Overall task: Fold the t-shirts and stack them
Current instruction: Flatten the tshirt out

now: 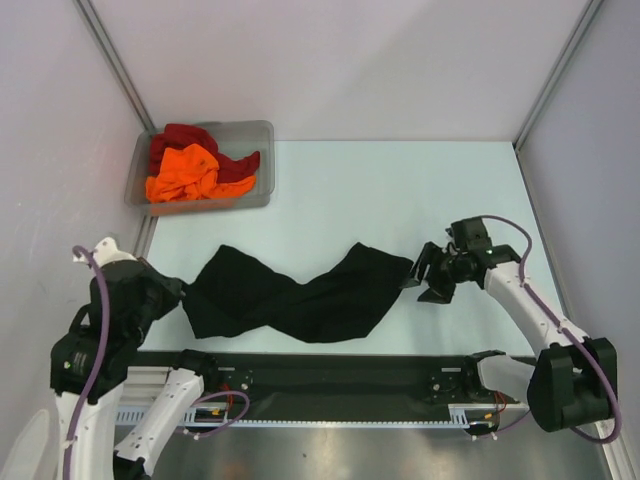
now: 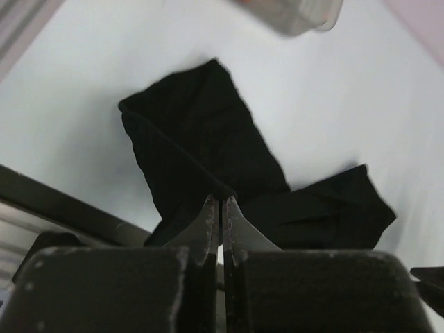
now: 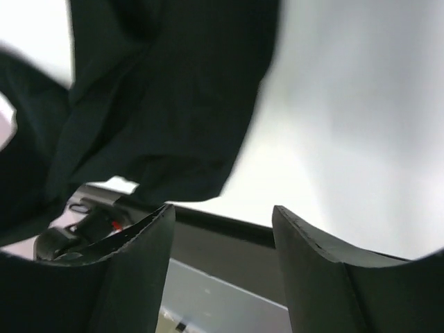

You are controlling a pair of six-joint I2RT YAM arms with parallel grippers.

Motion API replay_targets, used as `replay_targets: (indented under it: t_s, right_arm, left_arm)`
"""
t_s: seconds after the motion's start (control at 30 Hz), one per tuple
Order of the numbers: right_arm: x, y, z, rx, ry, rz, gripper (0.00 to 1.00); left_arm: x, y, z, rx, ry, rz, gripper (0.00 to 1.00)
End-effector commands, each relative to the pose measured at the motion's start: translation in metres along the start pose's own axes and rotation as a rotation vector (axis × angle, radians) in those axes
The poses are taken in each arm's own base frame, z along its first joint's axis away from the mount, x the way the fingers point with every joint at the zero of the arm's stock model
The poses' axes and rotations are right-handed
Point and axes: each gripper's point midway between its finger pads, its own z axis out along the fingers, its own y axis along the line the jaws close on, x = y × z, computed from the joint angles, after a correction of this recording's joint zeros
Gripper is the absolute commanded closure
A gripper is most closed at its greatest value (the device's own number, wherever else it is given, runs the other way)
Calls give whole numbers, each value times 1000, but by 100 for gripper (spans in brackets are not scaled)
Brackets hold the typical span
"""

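The black t-shirt lies twisted and stretched across the table's near middle; it also shows in the left wrist view and the right wrist view. My left gripper is shut on the shirt's left edge; in the left wrist view the jaws pinch the cloth. My right gripper is open and empty just right of the shirt's right end; in the right wrist view nothing is between the jaws. The orange t-shirt and the dark red t-shirt lie crumpled in the bin.
The clear grey plastic bin stands at the back left of the table; its corner also shows in the left wrist view. A black rail runs along the near edge. Walls close in left, right and behind.
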Motion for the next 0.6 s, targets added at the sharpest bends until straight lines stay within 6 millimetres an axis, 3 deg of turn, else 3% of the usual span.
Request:
replay_targets:
  t_s: [0.0, 0.07, 0.1, 0.17, 0.2, 0.23, 0.27, 0.37, 0.47, 0.57]
  right_arm:
    - [-10, 46, 14, -108, -31, 60, 38]
    - [-13, 59, 31, -100, -49, 103, 40]
    - [-27, 78, 34, -167, -112, 96, 42]
    - [-32, 101, 43, -234, -149, 130, 46]
    - [-42, 119, 41, -294, -187, 113, 52]
    - [-47, 124, 46, -291, -204, 109, 60]
    - [-51, 132, 54, -281, -196, 96, 78]
    - [-41, 113, 86, -161, -100, 81, 99]
    - [-24, 111, 101, -153, -45, 84, 97]
    - [-14, 117, 114, -193, -24, 118, 72]
  left_arm:
    - [14, -4, 8, 20, 49, -17, 100]
    - [15, -6, 12, 18, 61, 3, 100]
    - [14, -10, 14, 30, 62, 8, 100]
    - [14, -15, 20, 35, 77, 34, 100]
    - [14, -18, 22, 45, 77, 37, 100]
    - [12, -19, 23, 45, 77, 50, 100]
    - [11, -20, 25, 40, 79, 63, 100]
    - [-2, -25, 26, 34, 54, 103, 100]
    - [-17, -29, 22, 35, 20, 138, 100]
    - [-23, -34, 23, 43, 9, 149, 100]
